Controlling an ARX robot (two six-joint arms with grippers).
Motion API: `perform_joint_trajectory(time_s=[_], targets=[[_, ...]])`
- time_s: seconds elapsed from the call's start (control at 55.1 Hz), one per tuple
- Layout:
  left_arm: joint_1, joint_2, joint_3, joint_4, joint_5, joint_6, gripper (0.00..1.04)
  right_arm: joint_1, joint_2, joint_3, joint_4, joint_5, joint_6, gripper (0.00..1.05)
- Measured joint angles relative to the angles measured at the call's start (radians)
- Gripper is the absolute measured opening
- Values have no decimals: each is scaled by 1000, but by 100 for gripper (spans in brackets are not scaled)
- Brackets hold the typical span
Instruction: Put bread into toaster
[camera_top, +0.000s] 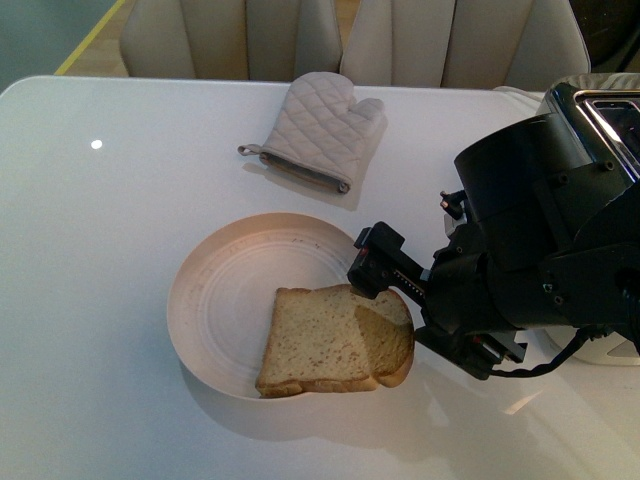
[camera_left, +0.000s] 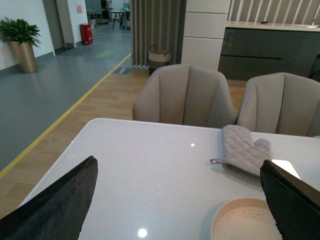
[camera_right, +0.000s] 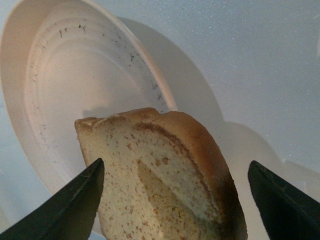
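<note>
The white table (camera_top: 100, 300) spreads out under me. Nearest, the bread (camera_top: 335, 340) lies flat on the near right part of the plate (camera_top: 215, 290), its crust hanging over the rim. My right pincer (camera_right: 175, 164) hovers over it, jaws wide apart on either side of the slice and gripping nothing. This looks like the reach before the pick. Next I must sink, close on the crust edges and lift. My left pincer (camera_left: 177, 165) gapes empty. Farther off lies the oven mitt (camera_top: 315, 130), with the toaster (camera_top: 610, 110) far right.
</note>
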Motion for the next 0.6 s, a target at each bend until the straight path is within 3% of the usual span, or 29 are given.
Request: perform_joint_trajectory(time_s=[0.417, 0.526, 0.599], targets=[[0, 0, 0, 0, 0, 0, 97, -9, -6, -6, -5, -16, 38, 16], [0, 0, 0, 0, 0, 0, 97, -21, -30, -13, 1, -18, 40, 3], [0, 0, 0, 0, 0, 0, 97, -30, -49, -14, 10, -19, 40, 3]])
